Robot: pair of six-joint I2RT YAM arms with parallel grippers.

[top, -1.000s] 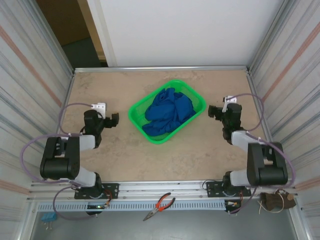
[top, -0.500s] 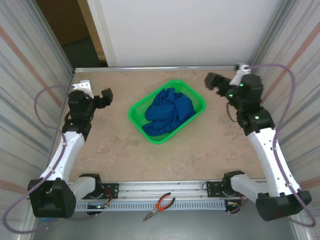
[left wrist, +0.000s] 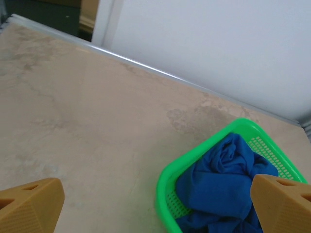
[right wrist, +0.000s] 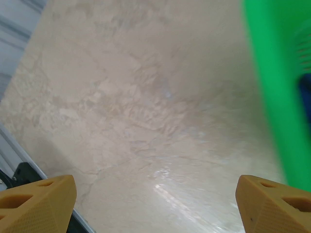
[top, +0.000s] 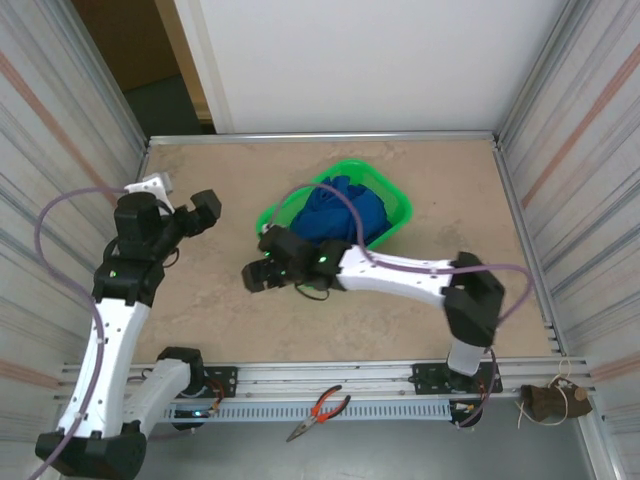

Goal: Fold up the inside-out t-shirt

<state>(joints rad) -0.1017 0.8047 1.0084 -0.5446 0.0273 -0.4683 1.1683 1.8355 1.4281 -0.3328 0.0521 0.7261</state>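
Reaching into the basket [left wrist: 163,187] looks like the step in hand. The left pincer [top: 205,208] hangs spread wide and empty above the worktop [top: 200,300]. The right pincer [top: 258,274], also spread and empty, sits low just left of the basket. Each should pinch cloth near an edge. The royal-blue t-shirt [top: 345,212] lies crumpled inside the green basket.

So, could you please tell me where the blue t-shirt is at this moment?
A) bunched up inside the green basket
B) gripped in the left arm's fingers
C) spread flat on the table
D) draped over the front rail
A: the t-shirt lies crumpled inside the green basket.
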